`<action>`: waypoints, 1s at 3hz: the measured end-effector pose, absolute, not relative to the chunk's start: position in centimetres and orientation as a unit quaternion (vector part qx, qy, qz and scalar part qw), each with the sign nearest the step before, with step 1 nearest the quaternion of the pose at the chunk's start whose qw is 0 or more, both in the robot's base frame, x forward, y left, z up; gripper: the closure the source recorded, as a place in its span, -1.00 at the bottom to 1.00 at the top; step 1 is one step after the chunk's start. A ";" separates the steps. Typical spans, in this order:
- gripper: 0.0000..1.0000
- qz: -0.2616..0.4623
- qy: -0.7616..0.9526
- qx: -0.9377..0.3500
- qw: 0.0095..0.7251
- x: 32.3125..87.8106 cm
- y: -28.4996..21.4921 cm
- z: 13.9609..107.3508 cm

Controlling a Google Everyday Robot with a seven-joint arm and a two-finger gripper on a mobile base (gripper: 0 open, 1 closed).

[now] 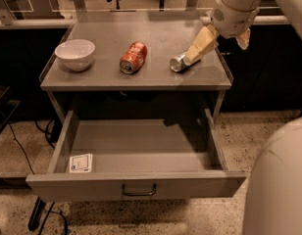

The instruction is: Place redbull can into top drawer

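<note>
redbull can [178, 61] on its side, right of tabletop [161, 35], hand [208, 44] at it. top drawer [141, 148] pulled open, holding only a card [81, 163].

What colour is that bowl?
The bowl is white, in the camera view; the gripper is at the slim can.

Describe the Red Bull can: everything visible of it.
The redbull can lies on its side on the right part of the grey tabletop, right of the orange-red can, not in the open top drawer below. Slim shiny metal, its round silver end faces the camera. The gripper sits over its far end and hides that part; it is open and does not hold the can.
</note>
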State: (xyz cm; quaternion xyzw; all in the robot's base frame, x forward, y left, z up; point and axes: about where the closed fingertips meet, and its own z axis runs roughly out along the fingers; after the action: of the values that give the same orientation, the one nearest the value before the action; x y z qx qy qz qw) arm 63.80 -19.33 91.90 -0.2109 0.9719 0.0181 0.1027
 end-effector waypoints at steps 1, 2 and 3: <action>-1.00 0.018 0.972 -0.204 0.113 64.6 -19.3 91.7; -1.00 0.063 0.977 -0.172 0.109 65.4 -16.7 91.7; -1.00 0.074 0.985 -0.113 0.105 66.9 -15.4 91.9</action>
State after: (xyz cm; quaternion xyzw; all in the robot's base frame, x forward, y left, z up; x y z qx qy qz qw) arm 66.91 -15.45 91.87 -0.1129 0.9852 0.0741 0.1053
